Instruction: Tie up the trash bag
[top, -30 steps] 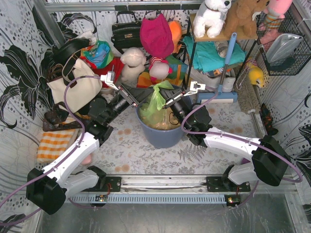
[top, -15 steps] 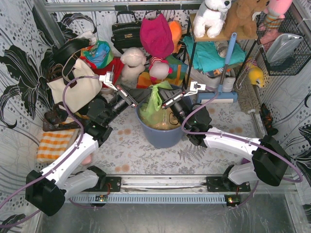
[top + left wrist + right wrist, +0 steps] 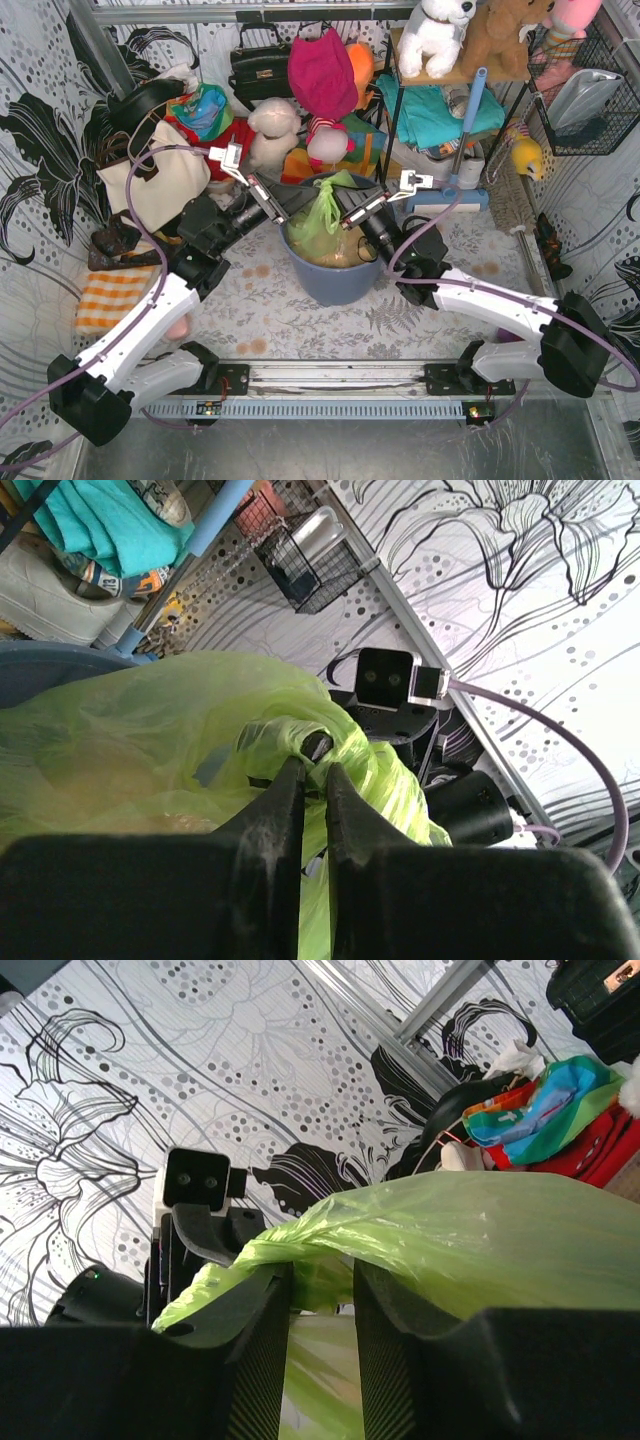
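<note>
The light-green trash bag [image 3: 320, 212] stands in the round blue-grey bin [image 3: 330, 278], with brown paper showing through it. Its top is bunched up above the rim. My left gripper [image 3: 300, 204] reaches in from the left and is shut on a twisted fold of the bag [image 3: 290, 735]; its jaws [image 3: 313, 770] are almost together. My right gripper [image 3: 341, 216] reaches in from the right. Its jaws [image 3: 322, 1272] stand a little apart with bunched plastic [image 3: 420, 1225] filling the gap, and a twisted strand lies across the fingertips.
A cream tote bag [image 3: 165, 180] stands at the left, with plush toys [image 3: 275, 130] and a black handbag [image 3: 258, 65] behind the bin. A shelf with teal cloth [image 3: 435, 110] and a blue-handled mop [image 3: 465, 130] stand at the back right. An orange striped cloth [image 3: 110, 295] lies at the left.
My left gripper has closed on the bag's bunched top. The right arm's elbow has swung right and its gripper has barely moved. The bag's top is drawn tighter.
</note>
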Robot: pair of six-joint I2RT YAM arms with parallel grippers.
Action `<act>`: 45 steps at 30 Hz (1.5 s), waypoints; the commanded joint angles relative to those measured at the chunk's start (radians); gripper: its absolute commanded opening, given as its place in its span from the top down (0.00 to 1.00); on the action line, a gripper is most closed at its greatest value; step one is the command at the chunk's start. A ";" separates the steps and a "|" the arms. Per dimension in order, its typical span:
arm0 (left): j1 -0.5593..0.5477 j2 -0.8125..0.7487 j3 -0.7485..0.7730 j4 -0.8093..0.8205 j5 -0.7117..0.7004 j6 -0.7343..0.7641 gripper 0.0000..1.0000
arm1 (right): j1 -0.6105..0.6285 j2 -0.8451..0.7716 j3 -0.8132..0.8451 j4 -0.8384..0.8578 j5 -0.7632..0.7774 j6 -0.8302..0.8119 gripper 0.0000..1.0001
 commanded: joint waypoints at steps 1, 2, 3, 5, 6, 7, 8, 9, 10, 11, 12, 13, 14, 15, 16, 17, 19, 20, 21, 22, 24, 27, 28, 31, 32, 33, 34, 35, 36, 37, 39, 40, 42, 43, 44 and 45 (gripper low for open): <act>0.014 -0.016 0.066 0.035 -0.040 0.113 0.98 | -0.001 -0.082 -0.035 -0.104 -0.008 -0.011 0.69; 0.015 -0.011 0.073 0.035 -0.036 0.120 0.98 | 0.000 -0.094 -0.042 -0.116 -0.007 -0.013 0.69; 0.014 -0.007 0.079 0.032 -0.035 0.128 0.99 | -0.001 -0.104 -0.050 -0.124 -0.006 -0.014 0.69; 0.014 0.003 0.090 0.030 -0.027 0.132 0.99 | -0.001 -0.121 -0.063 -0.137 0.003 -0.016 0.68; 0.014 0.006 0.095 0.030 -0.022 0.135 1.00 | 0.000 -0.127 -0.068 -0.140 0.004 -0.017 0.66; 0.015 0.008 0.100 0.028 -0.022 0.138 1.00 | -0.001 -0.133 -0.074 -0.141 0.005 -0.018 0.65; 0.015 0.009 0.102 0.026 -0.021 0.139 1.00 | -0.001 -0.137 -0.078 -0.141 0.005 -0.019 0.63; 0.014 0.008 0.103 0.024 -0.023 0.142 1.00 | 0.000 -0.140 -0.080 -0.143 0.003 -0.019 0.62; 0.014 0.006 0.104 0.023 -0.028 0.146 1.00 | 0.000 -0.143 -0.081 -0.149 -0.002 -0.022 0.61; 0.014 0.005 0.104 0.021 -0.032 0.151 1.00 | 0.000 -0.146 -0.079 -0.156 -0.008 -0.022 0.60; 0.014 0.003 0.104 0.016 -0.036 0.155 1.00 | -0.001 -0.153 -0.078 -0.165 -0.014 -0.020 0.60; 0.014 0.001 0.105 0.013 -0.035 0.161 1.00 | 0.000 -0.160 -0.077 -0.171 -0.020 -0.017 0.59; 0.014 0.001 0.107 0.009 -0.034 0.168 1.00 | -0.001 -0.168 -0.075 -0.175 -0.027 -0.017 0.59; 0.014 0.000 0.109 0.007 -0.033 0.173 1.00 | 0.000 -0.178 -0.070 -0.185 -0.035 -0.015 0.58; 0.014 -0.001 0.111 0.008 -0.028 0.179 1.00 | 0.000 -0.190 -0.064 -0.201 -0.044 -0.013 0.57; 0.014 -0.003 0.112 0.013 -0.023 0.185 1.00 | 0.000 -0.202 -0.060 -0.222 -0.051 -0.012 0.56; 0.014 -0.001 0.118 0.023 -0.001 0.198 1.00 | 0.000 -0.239 -0.058 -0.262 -0.064 -0.004 0.53; 0.014 0.000 0.123 0.023 0.010 0.206 1.00 | 0.000 -0.258 -0.057 -0.285 -0.068 0.000 0.52; 0.014 0.001 0.128 0.022 0.022 0.213 1.00 | 0.000 -0.276 -0.057 -0.304 -0.071 0.001 0.51; 0.014 0.001 0.134 0.022 0.031 0.220 1.00 | -0.001 -0.292 -0.055 -0.324 -0.073 0.004 0.50; 0.014 -0.003 0.144 0.020 0.046 0.235 1.00 | 0.000 -0.319 -0.053 -0.352 -0.081 0.017 0.48; 0.014 -0.013 0.163 0.004 0.060 0.261 1.00 | -0.001 -0.334 -0.038 -0.379 -0.105 0.038 0.42; 0.014 -0.017 0.169 0.000 0.063 0.267 1.00 | -0.001 -0.330 -0.026 -0.387 -0.116 0.041 0.39; 0.014 -0.024 0.186 -0.018 0.067 0.282 1.00 | 0.000 -0.306 0.005 -0.388 -0.164 0.050 0.33; 0.014 -0.022 0.191 -0.020 0.072 0.285 1.00 | 0.000 -0.296 0.013 -0.378 -0.183 0.055 0.32; 0.014 -0.020 0.196 -0.021 0.079 0.287 1.00 | -0.001 -0.287 0.022 -0.370 -0.200 0.062 0.32; 0.014 -0.017 0.198 -0.020 0.087 0.289 1.00 | 0.000 -0.278 0.031 -0.360 -0.219 0.067 0.32; 0.014 -0.013 0.201 -0.019 0.095 0.290 1.00 | 0.000 -0.269 0.039 -0.349 -0.238 0.073 0.32; 0.014 -0.010 0.204 -0.018 0.105 0.291 1.00 | -0.001 -0.260 0.048 -0.336 -0.255 0.079 0.32; 0.014 -0.007 0.205 -0.015 0.112 0.290 1.00 | 0.000 -0.253 0.056 -0.327 -0.272 0.082 0.32; 0.014 -0.003 0.205 -0.012 0.117 0.290 1.00 | -0.001 -0.240 0.074 -0.323 -0.300 0.091 0.32; 0.014 0.000 0.206 -0.011 0.118 0.290 1.00 | 0.000 -0.237 0.080 -0.323 -0.309 0.094 0.33; 0.014 0.002 0.210 -0.009 0.118 0.292 1.00 | -0.001 -0.233 0.085 -0.323 -0.320 0.102 0.34; 0.014 0.004 0.213 -0.007 0.121 0.292 1.00 | -0.001 -0.232 0.088 -0.329 -0.323 0.103 0.35; 0.014 0.007 0.215 -0.004 0.125 0.292 1.00 | 0.000 -0.229 0.091 -0.333 -0.324 0.105 0.36; 0.015 0.010 0.220 -0.003 0.128 0.292 1.00 | 0.000 -0.225 0.092 -0.335 -0.328 0.108 0.37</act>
